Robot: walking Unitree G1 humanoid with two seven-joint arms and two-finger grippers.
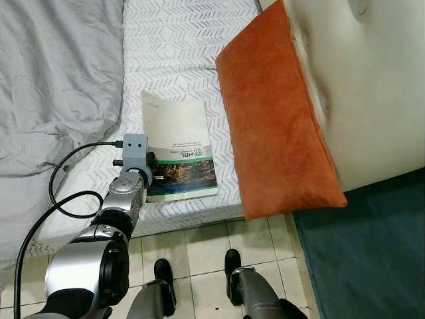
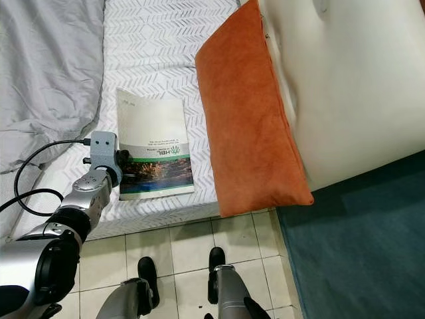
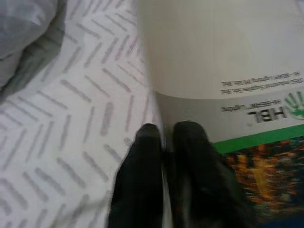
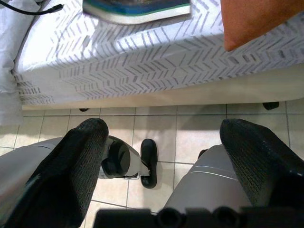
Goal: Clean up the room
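Nearest, at 6 o'clock, the robot's feet stood on the tile floor a short gap back from the bed's edge. The right pincer hung low over those tiles beside the legs, its two fingers spread wide with nothing between them.

At 7 o'clock the left arm reached up and forward from the lower corner, a black cable looping off it over the sheet. Its wrist camera block sat at the book's left edge. The left pincer had its fingers drawn nearly together at that edge of the book, one finger on the sheet side and the other over the cover, the edge running up between them; whether they truly gripped it could not be told.

The book lay flat on the patterned sheet at about the centre, close to the bed's near edge, its cover pale above, with a green band and a dark picture below.

Just beside it at 3 o'clock lay a long orange pillow, running from the near edge away toward 12, its far side against a cream headboard. Teal carpet showed at 4 o'clock.

From 9 to 11 o'clock a grey duvet lay rumpled over the bed.
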